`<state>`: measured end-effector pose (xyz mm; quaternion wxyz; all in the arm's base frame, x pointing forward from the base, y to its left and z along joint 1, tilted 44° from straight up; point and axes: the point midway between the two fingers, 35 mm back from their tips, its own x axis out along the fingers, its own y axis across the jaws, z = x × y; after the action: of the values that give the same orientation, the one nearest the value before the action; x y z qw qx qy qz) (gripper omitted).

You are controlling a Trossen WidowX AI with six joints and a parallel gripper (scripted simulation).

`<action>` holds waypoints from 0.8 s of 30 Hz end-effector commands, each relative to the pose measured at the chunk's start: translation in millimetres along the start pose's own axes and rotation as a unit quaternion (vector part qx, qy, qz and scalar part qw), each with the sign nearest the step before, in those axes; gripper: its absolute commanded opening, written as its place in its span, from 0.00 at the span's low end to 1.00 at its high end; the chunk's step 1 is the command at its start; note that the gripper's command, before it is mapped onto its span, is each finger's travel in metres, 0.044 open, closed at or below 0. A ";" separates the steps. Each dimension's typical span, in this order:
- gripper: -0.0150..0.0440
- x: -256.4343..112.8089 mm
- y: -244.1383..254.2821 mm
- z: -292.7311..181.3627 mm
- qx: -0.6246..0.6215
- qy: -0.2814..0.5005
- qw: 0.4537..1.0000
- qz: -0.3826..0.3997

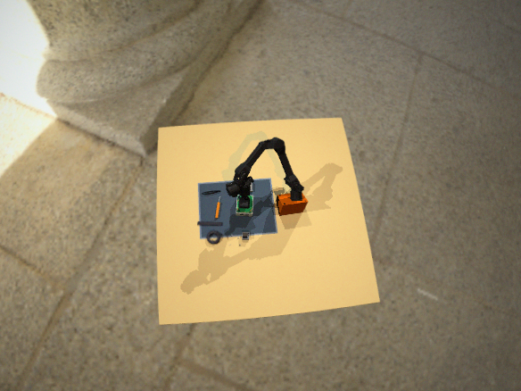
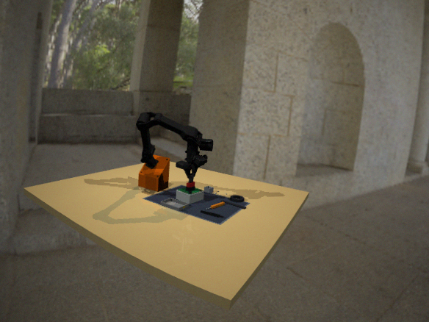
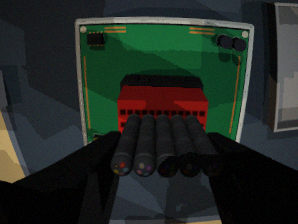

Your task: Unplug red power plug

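Two fingers of my gripper [image 2: 190, 179] [image 3: 165, 142] clasp the red power plug [image 2: 190, 184] [image 3: 162, 100] between them. It sits directly beneath me, above the circuit board [image 1: 249, 211] [image 2: 182, 191] [image 3: 145, 37].

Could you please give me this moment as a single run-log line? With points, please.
gripper [image 2: 190, 179] [image 3: 164, 143]: shut on red power plug [image 2: 190, 184] [image 3: 162, 100] | plug: over circuit board [image 1: 238, 211] [image 2: 180, 190] [image 3: 150, 37] | grey tray [image 2: 170, 206] [image 3: 294, 70]: plug not in it

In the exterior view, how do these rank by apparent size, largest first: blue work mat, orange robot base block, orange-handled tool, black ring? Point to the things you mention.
1. Blue work mat [image 1: 262, 225] [image 2: 195, 211]
2. Orange robot base block [image 1: 292, 206] [image 2: 147, 179]
Orange-handled tool [image 1: 218, 210] [image 2: 217, 205] and black ring [image 1: 208, 237] [image 2: 236, 201]: too alike to rank.
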<state>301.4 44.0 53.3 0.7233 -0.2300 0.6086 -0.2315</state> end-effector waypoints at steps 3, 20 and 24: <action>0.25 -10.4 13.0 0.2 -0.005 -0.010 0.998 -0.070; 0.25 -19.2 8.8 0.1 -0.005 -0.009 0.999 -0.040; 0.25 -21.9 9.0 0.0 -0.005 -0.009 0.999 -0.040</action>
<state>301.1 53.5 51.5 0.7076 -0.2620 0.5982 -0.2700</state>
